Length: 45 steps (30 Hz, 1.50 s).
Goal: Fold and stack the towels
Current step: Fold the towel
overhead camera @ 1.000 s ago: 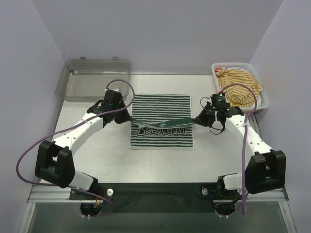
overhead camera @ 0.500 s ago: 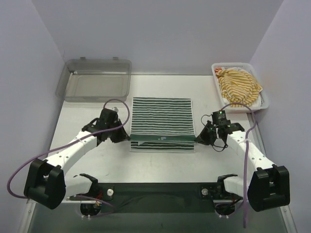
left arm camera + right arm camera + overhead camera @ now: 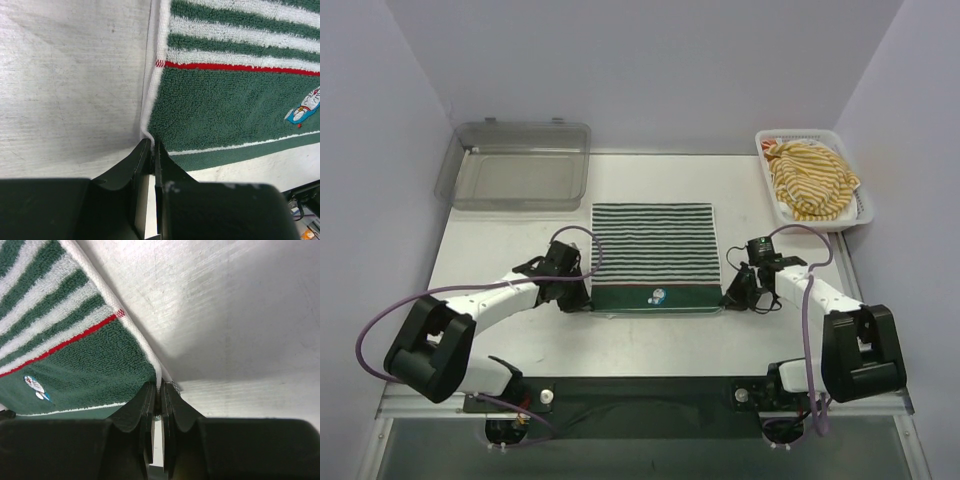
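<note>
On table (image 3: pixel 770 200), green-striped towel (image 3: pixel 655 240), stripes crosswise, patch (image 3: pixel 657 296) nearest.

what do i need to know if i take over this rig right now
Left gripper: shut on the green striped towel's near left corner.
Right gripper: shut on its near right corner.
Towel lies flat mid-table, cartoon patch up, apparently doubled over once.
Yellow striped towel: bunched in the white mesh basket, far right.
To do: release, finish folding, then fold the yellow one and stack.
</note>
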Available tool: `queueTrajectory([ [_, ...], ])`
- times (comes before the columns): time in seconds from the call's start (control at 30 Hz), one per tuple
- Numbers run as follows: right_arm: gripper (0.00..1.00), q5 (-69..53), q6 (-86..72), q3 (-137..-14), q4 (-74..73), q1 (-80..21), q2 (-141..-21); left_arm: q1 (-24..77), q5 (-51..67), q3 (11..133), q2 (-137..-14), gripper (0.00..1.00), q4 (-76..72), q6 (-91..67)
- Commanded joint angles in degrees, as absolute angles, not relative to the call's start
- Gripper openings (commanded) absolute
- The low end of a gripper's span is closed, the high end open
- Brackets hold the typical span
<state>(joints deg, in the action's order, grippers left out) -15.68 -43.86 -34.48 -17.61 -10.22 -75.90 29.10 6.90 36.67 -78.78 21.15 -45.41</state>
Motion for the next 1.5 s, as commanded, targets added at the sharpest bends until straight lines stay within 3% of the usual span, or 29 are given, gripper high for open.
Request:
queueTrajectory([
  [0.0,0.00,-12.2,-42.6,-33.8,-17.8,-10.1,-77.1,29.2,3.6,36.0,-79.2,0.00,18.8,-45.5],
  [0.07,0.01,-11.9,-42.5,-33.6,-17.7,-10.0,-77.7,29.2,3.2,35.6,-79.2,0.05,18.7,-45.6],
  [0.13,0.08,-11.6,-42.5,-33.4,-17.6,-10.1,-78.1,29.2,2.8,34.8,-79.0,0.09,18.8,-45.7],
  [0.3,0.34,-11.4,-42.3,-33.0,-18.3,-10.2,-74.7,29.8,2.6,33.5,-76.2,0.37,20.3,-46.5],
  [0.37,0.40,-11.2,-41.8,-34.1,-20.2,-10.4,-71.4,29.9,1.6,33.8,-72.7,0.48,21.9,-46.6],
  [0.43,0.43,-9.6,-41.3,-35.2,-23.0,-10.7,-68.8,30.1,0.6,35.0,-68.2,0.66,24.8,-46.3],
  [0.5,0.43,-9.2,-41.0,-36.5,-24.9,-11.1,-65.6,30.3,-1.4,36.4,-65.3,0.73,28.3,-46.1],
  [0.6,0.33,-10.0,-41.7,-37.4,-25.3,-12.5,-62.9,31.1,-2.4,39.4,-61.4,0.70,30.1,-46.0],
  [0.7,0.21,-11.2,-42.7,-37.7,-24.4,-14.2,-63.7,33.0,-2.4,43.0,-62.5,0.55,30.0,-46.0],
  [0.73,0.20,-12.1,-43.2,-37.5,-23.8,-14.4,-64.2,34.0,-2.5,43.6,-64.4,0.45,29.5,-45.9],
  [0.8,0.16,-13.4,-43.7,-36.5,-21.9,-14.7,-66.4,35.0,-2.2,44.4,-67.0,0.39,27.3,-45.5],
  [1.1,0.12,-15.4,-43.1,-30.4,-14.8,-10.6,-75.7,36.4,-3.1,38.9,-82.1,0.27,20.9,-44.3],
  [1.27,0.11,-17.3,-42.3,-27.9,-15.7,-8.6,-76.4,36.1,-5.3,35.2,-81.6,0.24,23.7,-43.9],
  [1.47,0.12,-18.1,-42.2,-25.0,-21.3,-8.4,-69.8,36.2,-3.3,28.8,-71.8,0.23,29.0,-45.7],
])
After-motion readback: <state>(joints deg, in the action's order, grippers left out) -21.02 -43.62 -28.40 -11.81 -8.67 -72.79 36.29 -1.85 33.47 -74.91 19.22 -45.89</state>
